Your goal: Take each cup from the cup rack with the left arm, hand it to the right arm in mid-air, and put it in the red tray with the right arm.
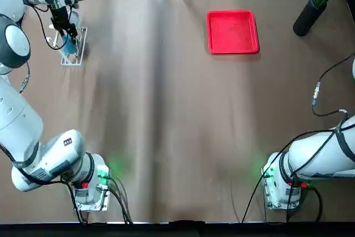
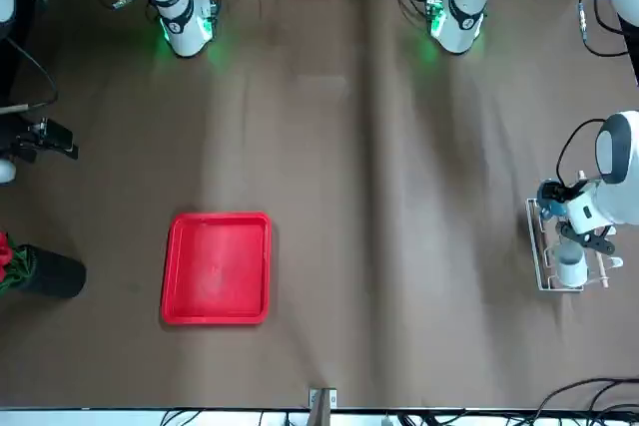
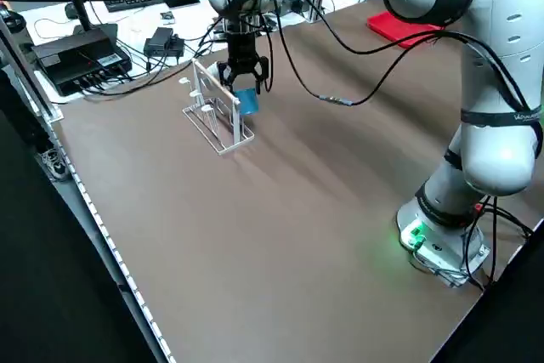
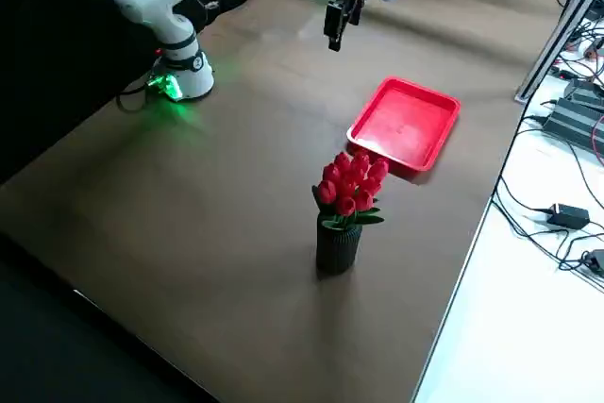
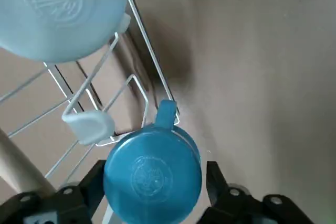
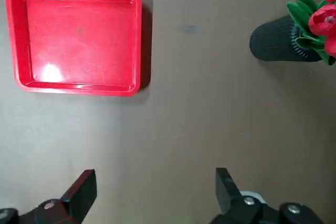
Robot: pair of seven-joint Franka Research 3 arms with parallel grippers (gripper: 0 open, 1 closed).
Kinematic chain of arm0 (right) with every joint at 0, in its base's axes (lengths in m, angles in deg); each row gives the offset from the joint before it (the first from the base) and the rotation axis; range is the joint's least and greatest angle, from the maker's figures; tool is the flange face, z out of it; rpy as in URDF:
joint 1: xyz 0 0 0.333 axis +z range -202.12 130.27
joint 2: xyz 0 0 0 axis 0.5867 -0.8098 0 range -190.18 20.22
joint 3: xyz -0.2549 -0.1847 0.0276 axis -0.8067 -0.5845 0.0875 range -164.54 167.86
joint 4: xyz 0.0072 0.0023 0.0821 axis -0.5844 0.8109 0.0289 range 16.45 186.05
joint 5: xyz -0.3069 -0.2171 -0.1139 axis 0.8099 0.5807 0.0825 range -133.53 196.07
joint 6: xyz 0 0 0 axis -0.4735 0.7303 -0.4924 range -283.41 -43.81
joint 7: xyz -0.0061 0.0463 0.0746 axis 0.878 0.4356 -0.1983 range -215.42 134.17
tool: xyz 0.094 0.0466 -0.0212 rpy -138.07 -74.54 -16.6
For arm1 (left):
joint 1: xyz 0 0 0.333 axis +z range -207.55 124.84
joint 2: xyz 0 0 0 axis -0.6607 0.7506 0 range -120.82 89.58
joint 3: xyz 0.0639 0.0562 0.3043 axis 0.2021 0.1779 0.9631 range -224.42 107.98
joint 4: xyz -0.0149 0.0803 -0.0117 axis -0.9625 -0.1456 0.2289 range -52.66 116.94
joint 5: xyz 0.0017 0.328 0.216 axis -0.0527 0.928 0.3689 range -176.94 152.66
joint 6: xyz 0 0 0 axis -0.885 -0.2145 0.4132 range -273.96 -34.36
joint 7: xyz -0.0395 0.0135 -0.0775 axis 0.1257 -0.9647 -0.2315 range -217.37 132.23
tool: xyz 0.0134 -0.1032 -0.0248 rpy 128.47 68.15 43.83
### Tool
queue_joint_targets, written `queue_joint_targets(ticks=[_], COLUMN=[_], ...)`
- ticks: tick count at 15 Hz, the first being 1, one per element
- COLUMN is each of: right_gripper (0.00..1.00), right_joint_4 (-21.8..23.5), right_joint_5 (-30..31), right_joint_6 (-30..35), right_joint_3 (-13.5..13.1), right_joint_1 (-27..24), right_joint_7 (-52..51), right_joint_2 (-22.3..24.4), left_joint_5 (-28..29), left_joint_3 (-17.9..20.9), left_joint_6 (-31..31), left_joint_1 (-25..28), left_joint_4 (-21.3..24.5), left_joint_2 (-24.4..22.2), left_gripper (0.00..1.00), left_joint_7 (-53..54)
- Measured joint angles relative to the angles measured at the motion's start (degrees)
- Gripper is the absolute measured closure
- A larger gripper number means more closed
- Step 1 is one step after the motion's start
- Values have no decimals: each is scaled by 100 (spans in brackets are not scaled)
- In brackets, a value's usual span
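The white wire cup rack (image 1: 72, 59) (image 3: 217, 129) stands at the table's far left corner. The blue cup (image 5: 152, 174) (image 3: 247, 101) hangs upside down on a peg of the rack. My left gripper (image 1: 66, 34) (image 5: 156, 182) comes down over this cup, one finger on each side. The white cup (image 5: 58, 9) (image 2: 571, 268) sits on another peg of the rack beside it. The red tray (image 1: 233, 31) (image 6: 76, 38) lies empty at the far middle-right. My right gripper (image 6: 156, 182) (image 4: 335, 35) hangs open and empty in the air at the right side, apart from the tray.
A black vase of red flowers (image 1: 310, 15) (image 4: 340, 233) stands at the far right corner, to the right of the tray. Cables and electronics lie beyond the table's far edge. Both arm bases glow green at the near edge.
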Motion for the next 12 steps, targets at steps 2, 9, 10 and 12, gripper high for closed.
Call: queue_joint_targets(ticks=[2, 9, 10, 12], right_gripper=[0, 0, 0, 0], right_joint_4=[0, 1, 1, 1], right_joint_5=[0, 0, 0, 0], right_joint_6=[-3, -6, -7, -9], right_joint_3=[1, 3, 4, 4], right_joint_1=[2, 9, 10, 10], right_joint_7=[0, -1, -1, -1], right_joint_2=[0, 0, 0, 0], left_joint_5=[23, 173, 173, 173], left_joint_3=[0, -4, -4, -4], left_joint_6=[2, 11, 11, 11], left_joint_1=[-5, -17, -17, -17], left_joint_4=[0, -4, -4, -4], left_joint_2=[2, 6, 6, 6], left_gripper=[17, 26, 26, 26], left_joint_7=[14, 112, 112, 112])
